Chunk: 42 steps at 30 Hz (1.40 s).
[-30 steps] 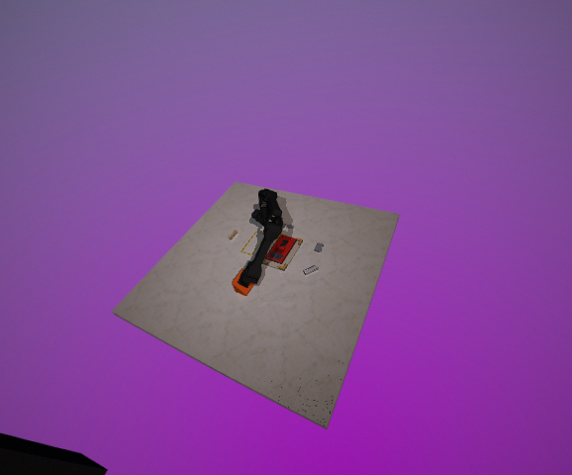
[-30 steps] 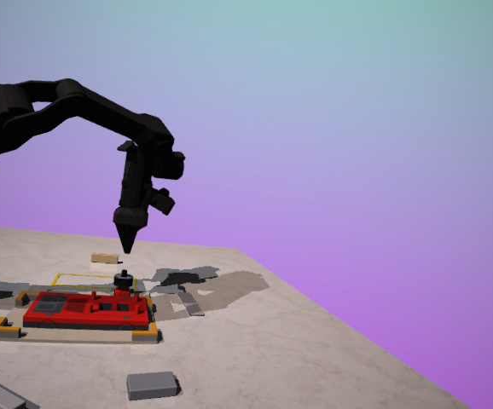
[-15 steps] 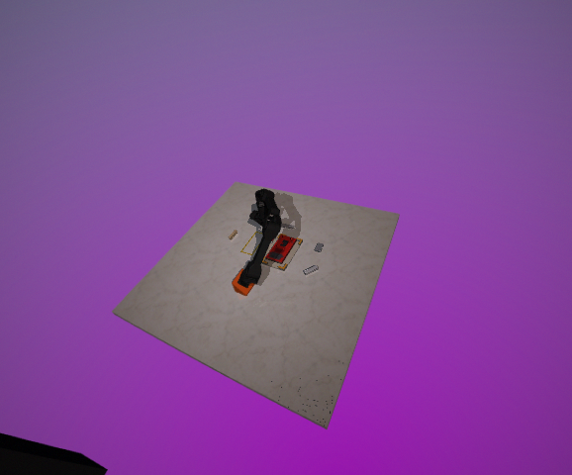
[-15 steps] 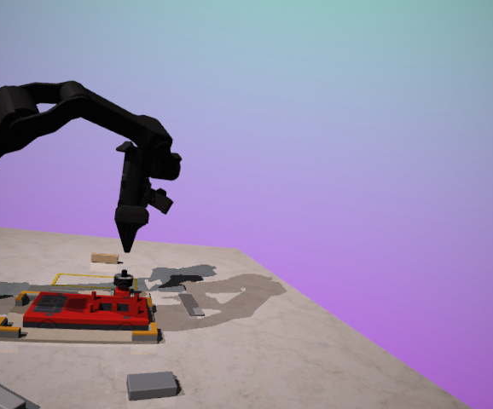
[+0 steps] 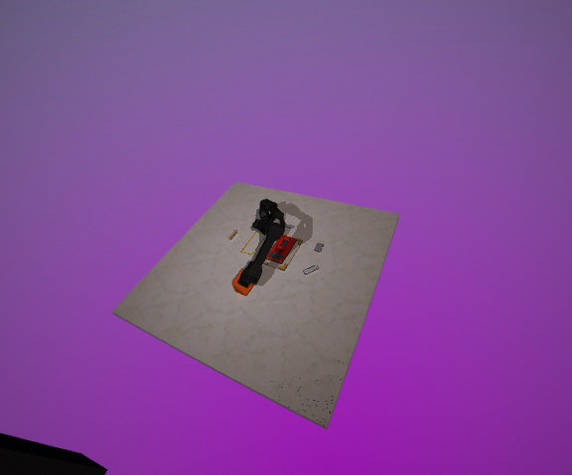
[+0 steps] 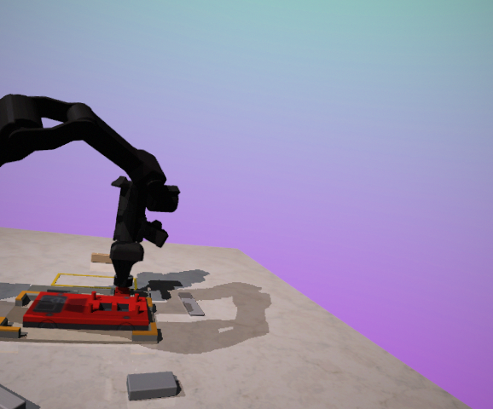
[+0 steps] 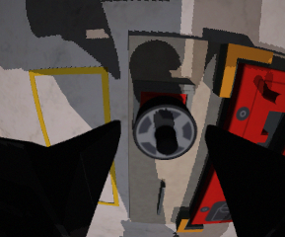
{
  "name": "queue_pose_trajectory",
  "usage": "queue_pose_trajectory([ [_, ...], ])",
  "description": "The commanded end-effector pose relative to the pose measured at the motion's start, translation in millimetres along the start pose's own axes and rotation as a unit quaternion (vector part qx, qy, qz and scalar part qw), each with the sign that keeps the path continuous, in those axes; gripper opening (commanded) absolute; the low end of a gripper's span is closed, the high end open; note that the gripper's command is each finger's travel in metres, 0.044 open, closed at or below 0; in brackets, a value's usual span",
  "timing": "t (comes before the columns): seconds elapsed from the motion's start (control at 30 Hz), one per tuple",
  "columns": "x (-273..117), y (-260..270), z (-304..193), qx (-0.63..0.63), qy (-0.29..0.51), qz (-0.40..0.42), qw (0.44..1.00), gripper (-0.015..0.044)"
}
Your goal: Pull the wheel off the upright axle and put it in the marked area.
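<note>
Black and bent, the arm [image 5: 268, 230] reached over the table [image 5: 215, 327] in the top view, beside the red car [image 5: 281, 248] and the yellow box [image 5: 249, 243].

From the side, the gripper [image 6: 123, 284] pointed straight down, low over the car's [image 6: 88, 308] far end.

In the wrist view, the wheel [image 7: 165, 132] sat on its axle between the spread fingers, which pinched nothing. The yellow box [image 7: 42, 102] lay just beside it.

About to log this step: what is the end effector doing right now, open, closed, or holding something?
End effector: open, holding nothing; its fingers flank the wheel on the axle without gripping it.
</note>
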<state>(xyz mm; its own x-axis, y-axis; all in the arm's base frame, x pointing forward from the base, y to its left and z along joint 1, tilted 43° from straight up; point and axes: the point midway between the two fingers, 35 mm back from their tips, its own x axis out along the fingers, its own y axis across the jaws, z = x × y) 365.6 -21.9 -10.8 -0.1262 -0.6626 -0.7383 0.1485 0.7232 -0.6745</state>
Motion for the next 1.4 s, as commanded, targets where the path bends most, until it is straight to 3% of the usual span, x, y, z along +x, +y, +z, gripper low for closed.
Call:
queue_pose_trajectory([
  [0.0,-1.1,0.3,0.0,0.000,0.000,0.000,1.000,0.0247],
  [0.07,-1.1,0.3,0.0,0.000,0.000,0.000,1.000,0.0195],
  [0.33,-1.1,0.3,0.0,0.000,0.000,0.000,1.000,0.0142],
  [0.53,-2.2,0.3,0.1,0.000,0.000,0.000,1.000,0.0000],
  [1.37,-10.5,0.6,0.5,-0.001,-0.001,0.000,1.000,0.0000],
])
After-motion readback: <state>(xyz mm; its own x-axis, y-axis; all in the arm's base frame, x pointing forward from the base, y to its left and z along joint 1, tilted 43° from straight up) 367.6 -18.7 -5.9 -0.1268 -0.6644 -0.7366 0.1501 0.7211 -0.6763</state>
